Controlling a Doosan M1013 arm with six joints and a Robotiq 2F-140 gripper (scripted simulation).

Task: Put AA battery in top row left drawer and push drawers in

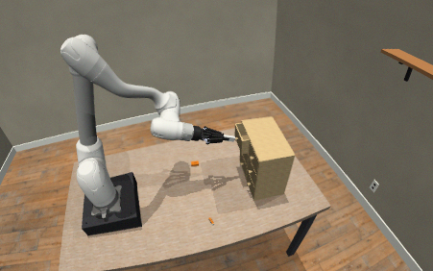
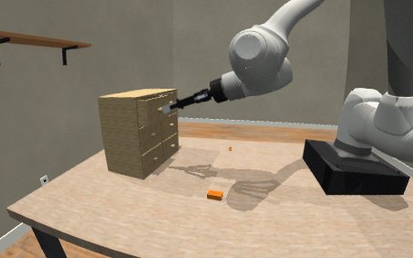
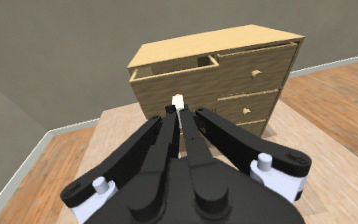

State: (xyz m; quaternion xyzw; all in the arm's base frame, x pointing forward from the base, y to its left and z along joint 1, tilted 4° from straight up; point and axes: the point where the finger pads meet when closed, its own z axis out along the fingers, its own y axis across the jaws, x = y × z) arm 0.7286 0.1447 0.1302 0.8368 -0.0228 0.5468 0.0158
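Note:
The small wooden chest [image 1: 265,156] stands at the table's right end, at the left in the exterior view [image 2: 138,130]. Its top-row left drawer [image 3: 172,75] is pulled partly out and looks empty; the other drawers are in. My gripper [image 3: 178,103] is shut on nothing and points level at that drawer's front [image 1: 235,138], [image 2: 166,109]; I cannot tell whether it touches. A small orange cylinder that looks like the AA battery [image 1: 211,221] lies on the table near the front edge, far from the gripper, and shows tiny in the exterior view [image 2: 230,148].
An orange block [image 1: 195,163] lies mid-table below my arm, also in the exterior view [image 2: 214,194]. The arm's black base [image 1: 111,204] sits at the table's left end. A wall shelf [image 1: 420,67] hangs beyond the table.

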